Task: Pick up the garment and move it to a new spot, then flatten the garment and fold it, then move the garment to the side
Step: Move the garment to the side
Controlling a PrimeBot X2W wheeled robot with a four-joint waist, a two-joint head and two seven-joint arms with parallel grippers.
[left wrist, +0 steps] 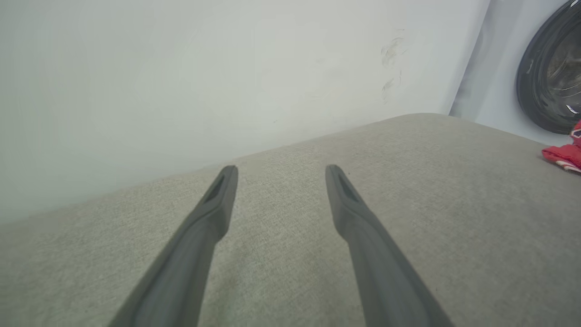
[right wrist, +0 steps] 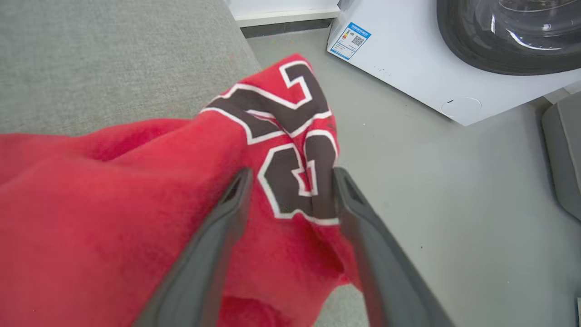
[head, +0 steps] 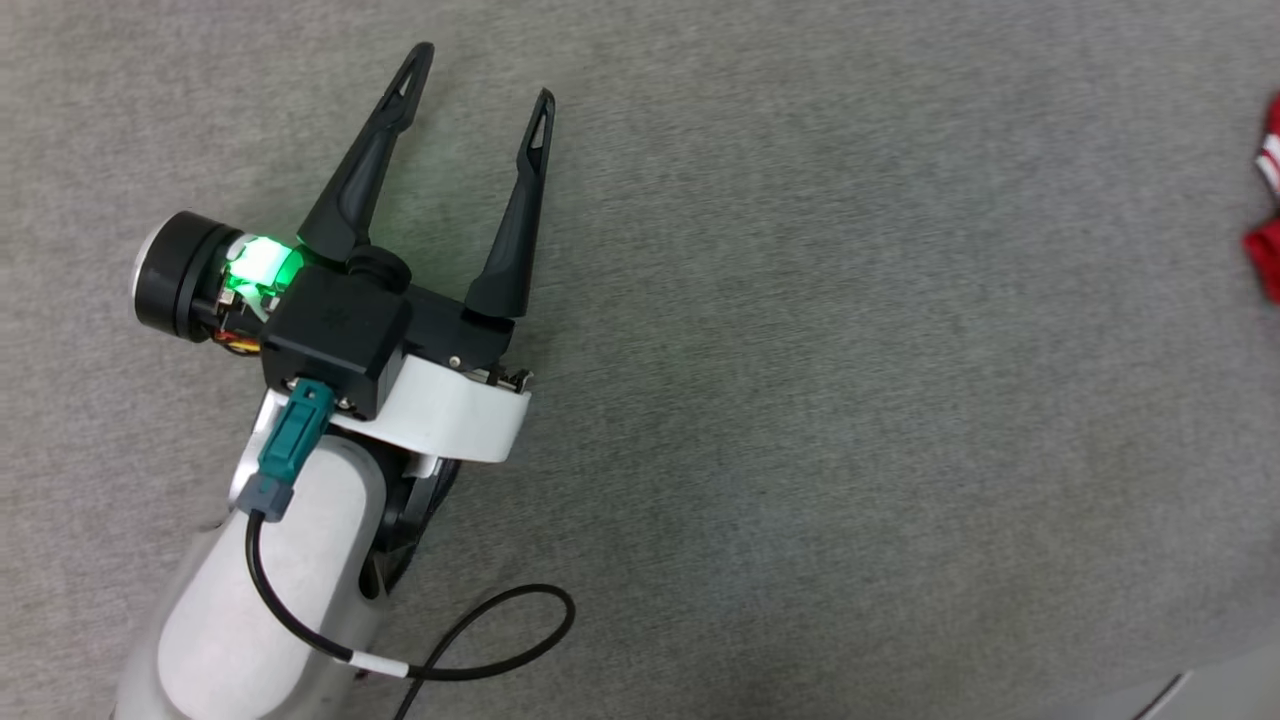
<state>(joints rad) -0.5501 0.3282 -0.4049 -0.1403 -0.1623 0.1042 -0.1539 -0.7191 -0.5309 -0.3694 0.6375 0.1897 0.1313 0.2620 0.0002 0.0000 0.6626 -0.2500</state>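
The garment (right wrist: 136, 190), red with a black, white-outlined number print, lies bunched at the edge of the grey fabric surface (right wrist: 91, 59) in the right wrist view. My right gripper (right wrist: 292, 173) is open, its two fingers spread on either side of the printed fold, and cloth lies between them. In the head view a small red and white part of the garment (head: 1268, 220) shows at the far right edge. My left gripper (head: 482, 78) hovers open over bare grey fabric, far left of the garment (left wrist: 565, 154), with nothing between its fingers (left wrist: 218, 204).
A white washing machine (right wrist: 408, 68) with a dark round door (left wrist: 551, 72) stands on the grey floor (right wrist: 454, 204) just past the surface's edge. A pale wall (left wrist: 181, 68) borders the surface's far side. A grey object (right wrist: 563, 154) sits at the right.
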